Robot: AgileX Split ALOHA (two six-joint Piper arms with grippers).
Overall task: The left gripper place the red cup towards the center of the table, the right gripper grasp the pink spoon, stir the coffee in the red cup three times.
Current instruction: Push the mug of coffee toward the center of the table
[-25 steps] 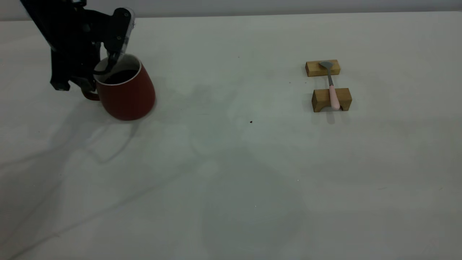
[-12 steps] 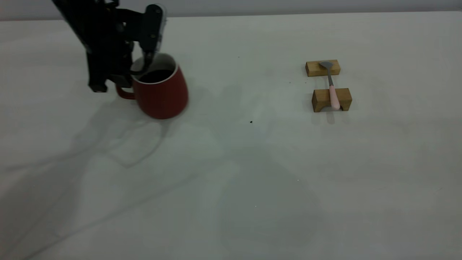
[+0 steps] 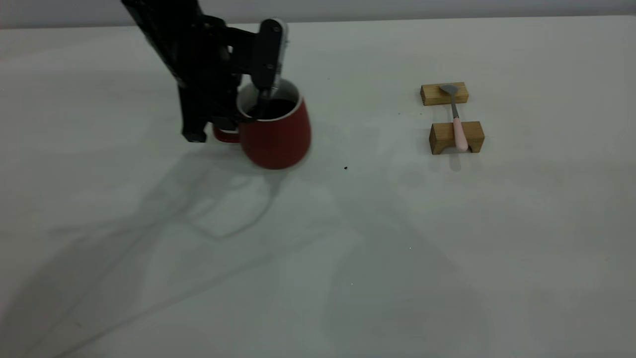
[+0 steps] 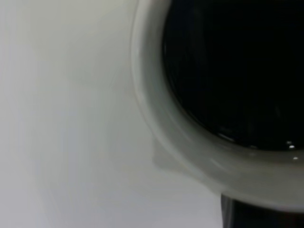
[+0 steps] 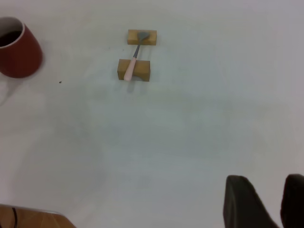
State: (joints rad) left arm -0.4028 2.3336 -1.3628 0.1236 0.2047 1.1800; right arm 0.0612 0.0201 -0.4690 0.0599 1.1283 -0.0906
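The red cup point(image 3: 276, 136) stands left of the table's point(image 3: 348, 258) middle, with dark coffee point(image 3: 277, 107) inside. My left gripper point(image 3: 246, 110) is shut on its handle, both fingers outside the cup. The left wrist view shows the white rim point(image 4: 166, 123) and the coffee point(image 4: 237, 71). The pink spoon point(image 3: 457, 124) lies across two wooden blocks at the right, handle toward the front. My right gripper point(image 5: 282, 194) hangs open far from the spoon point(image 5: 133, 61) and cup point(image 5: 19, 50); it is outside the exterior view.
The far wooden block point(image 3: 443, 93) carries the spoon's bowl and the near block point(image 3: 439, 138) its handle. A tiny dark speck point(image 3: 346, 168) lies on the table between cup and blocks. The table's wooden edge point(image 5: 28, 216) shows in the right wrist view.
My left gripper has carried the red cup to the right, from the far left toward the table's middle. The spoon and blocks have not moved.
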